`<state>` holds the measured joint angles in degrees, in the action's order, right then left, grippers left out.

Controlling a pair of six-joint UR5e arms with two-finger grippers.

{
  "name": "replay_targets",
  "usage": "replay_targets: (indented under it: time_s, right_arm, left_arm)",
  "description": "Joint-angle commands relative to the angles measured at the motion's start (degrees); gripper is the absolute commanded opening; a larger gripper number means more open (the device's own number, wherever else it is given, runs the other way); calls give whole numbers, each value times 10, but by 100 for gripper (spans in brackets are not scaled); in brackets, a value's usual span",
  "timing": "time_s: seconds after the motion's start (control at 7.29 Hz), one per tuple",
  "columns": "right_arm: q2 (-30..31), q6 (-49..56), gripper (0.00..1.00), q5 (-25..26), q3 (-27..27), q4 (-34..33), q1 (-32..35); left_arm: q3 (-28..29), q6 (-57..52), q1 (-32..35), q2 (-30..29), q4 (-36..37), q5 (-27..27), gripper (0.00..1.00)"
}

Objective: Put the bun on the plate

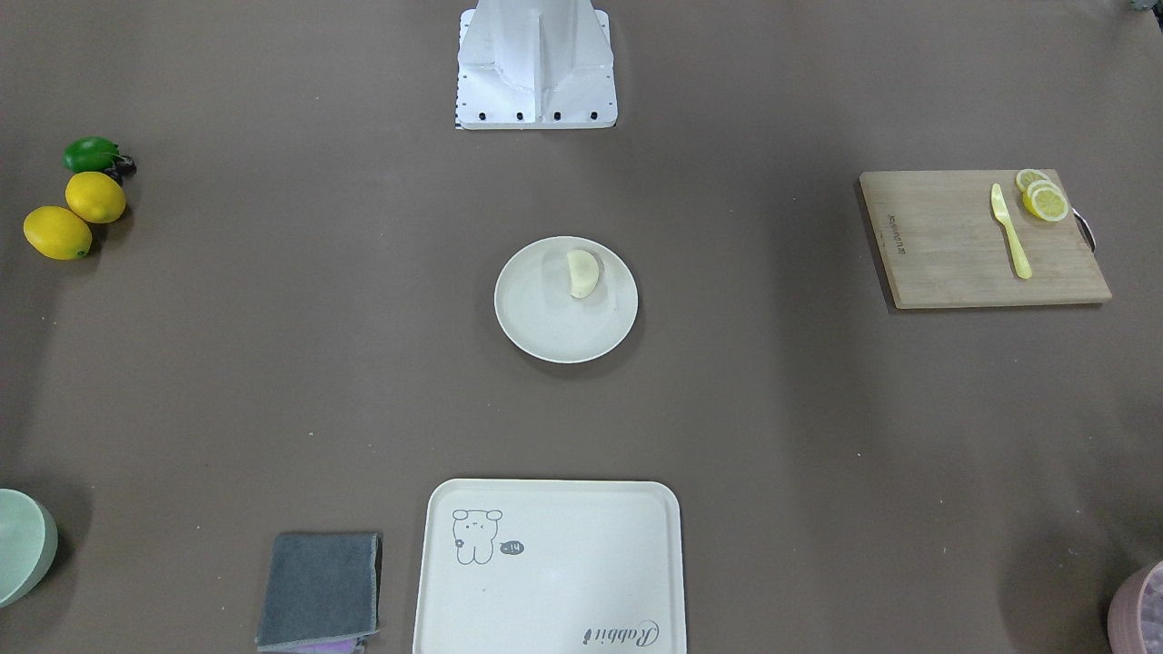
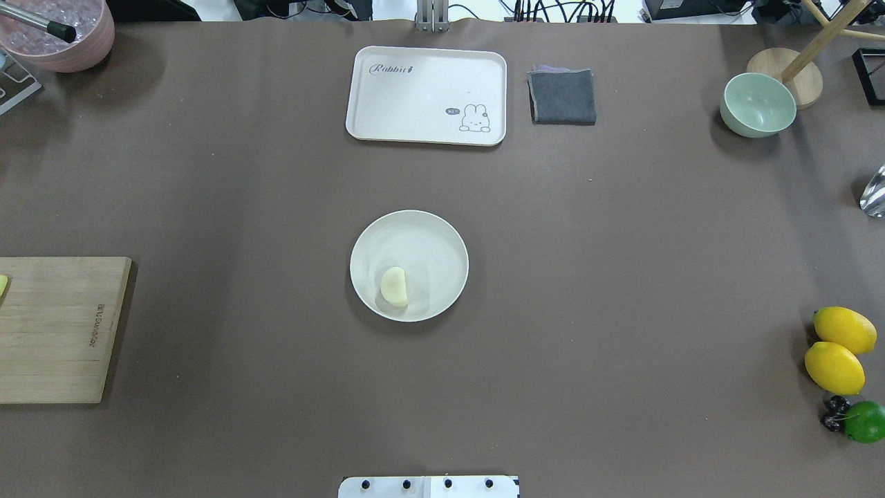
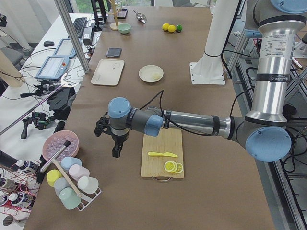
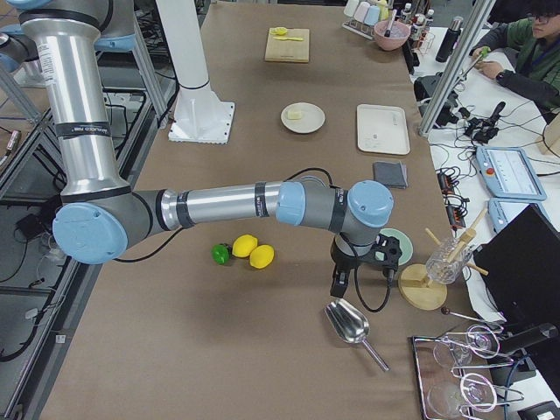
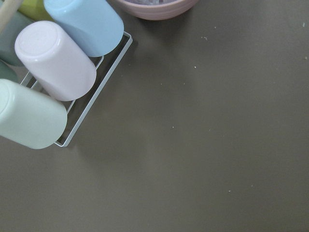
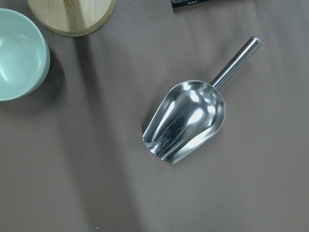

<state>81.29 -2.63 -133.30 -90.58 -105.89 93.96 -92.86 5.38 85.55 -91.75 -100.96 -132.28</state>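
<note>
Jaws: wide apart on both grippers. The bun (image 1: 583,273) lies on the plate (image 1: 545,331) near its rim; best left untouched.

Glossy metal scoop (image 6: 186,123); matt, perhaps plastic plate (image 1: 542,329).

One bun (image 1: 583,273), one plate (image 1: 545,331), two lemons (image 1: 95,197)

Open table (image 2: 622,242) surrounds the plate (image 2: 432,245) on all sides; tray (image 2: 415,97) far, cutting board (image 2: 55,332) left, lemons (image 2: 844,330) right, all well apart.
</note>
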Motion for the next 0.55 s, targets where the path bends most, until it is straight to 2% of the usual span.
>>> replay_targets:
  time_s: [0.0, 0.41]
  right_arm:
    - [39, 54, 100, 0, -6, -6, 10]
    - [69, 33, 100, 5, 7, 57, -4]
  left_arm:
    - [4, -1, 8, 31, -24, -5, 98]
    - [8, 0, 8, 33, -20, -3, 98]
